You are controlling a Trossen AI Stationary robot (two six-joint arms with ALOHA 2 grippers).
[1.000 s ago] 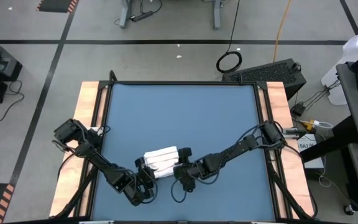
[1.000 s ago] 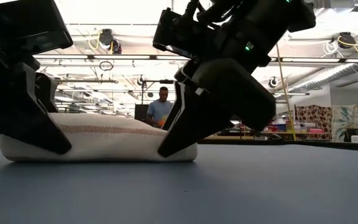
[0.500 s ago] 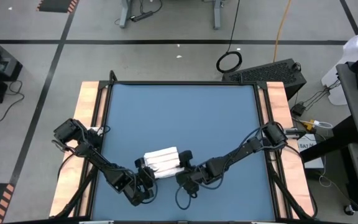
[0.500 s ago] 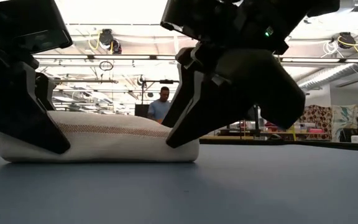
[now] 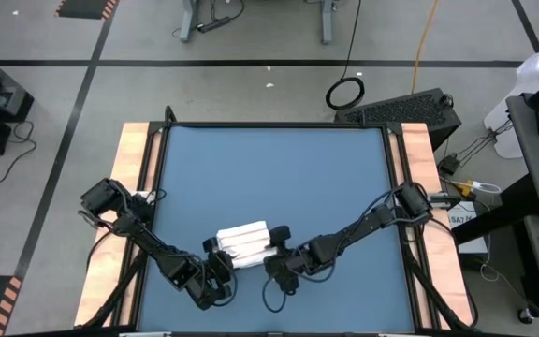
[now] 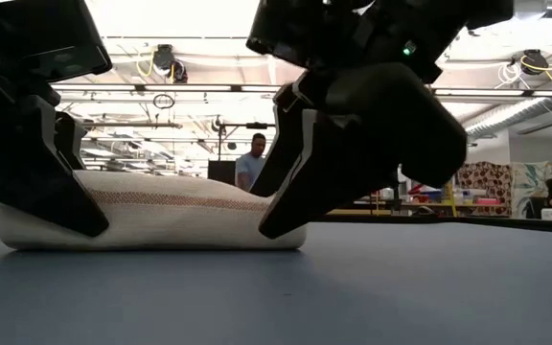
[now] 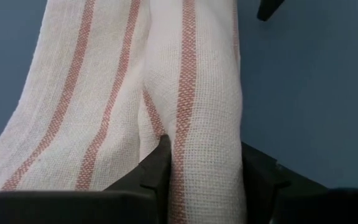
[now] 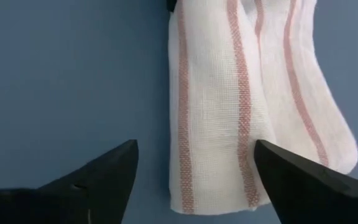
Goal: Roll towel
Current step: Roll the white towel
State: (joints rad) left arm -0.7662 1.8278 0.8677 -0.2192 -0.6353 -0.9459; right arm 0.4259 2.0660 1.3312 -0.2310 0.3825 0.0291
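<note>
My left gripper [image 7: 201,168] is clenched on one end of the rolled white red-striped cloth towel [image 5: 243,241], lying near the front of my blue worktop [image 5: 269,178]; my right gripper [image 8: 194,168] is released, fingers spread, just beside the other end.

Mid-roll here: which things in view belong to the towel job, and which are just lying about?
In the job:
- towel, rolled on the blue table
- left gripper, shut on one end of the roll
- right gripper, open, at the other end, not gripping

Just lying about:
- cable coil on the floor
- black case beyond the table
</note>
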